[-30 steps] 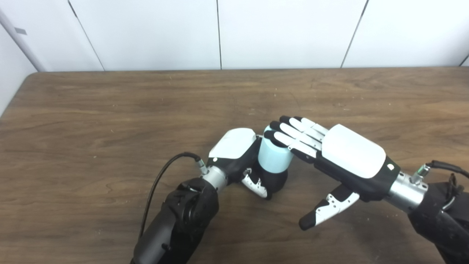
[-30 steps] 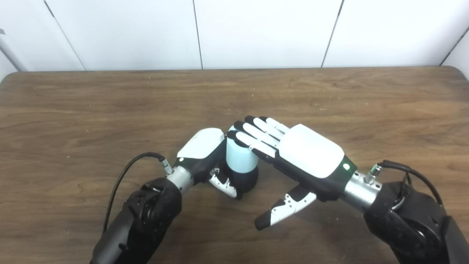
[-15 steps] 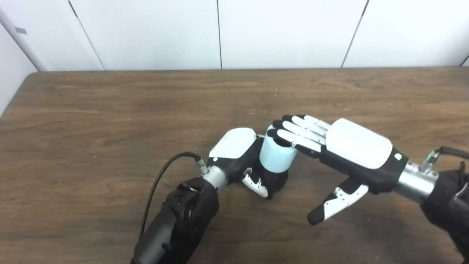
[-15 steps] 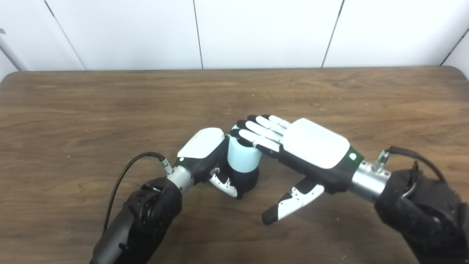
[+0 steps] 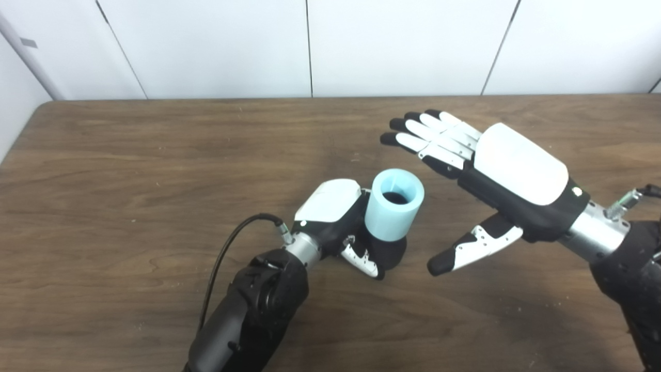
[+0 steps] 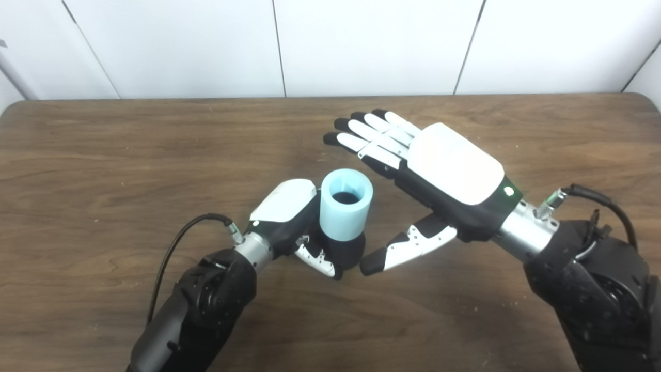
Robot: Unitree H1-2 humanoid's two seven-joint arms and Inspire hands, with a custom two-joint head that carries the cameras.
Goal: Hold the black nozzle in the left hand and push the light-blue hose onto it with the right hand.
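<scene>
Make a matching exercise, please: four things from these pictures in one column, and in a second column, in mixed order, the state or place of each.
Things:
1. left hand
2. right hand
3. light-blue hose
4. black nozzle

States:
A. open, raised, holding nothing
B. upright, its open end facing up
C. shut around the dark part below the hose
D. under the hose, mostly hidden

Pairs: 1-C, 2-A, 3-B, 4-D
</scene>
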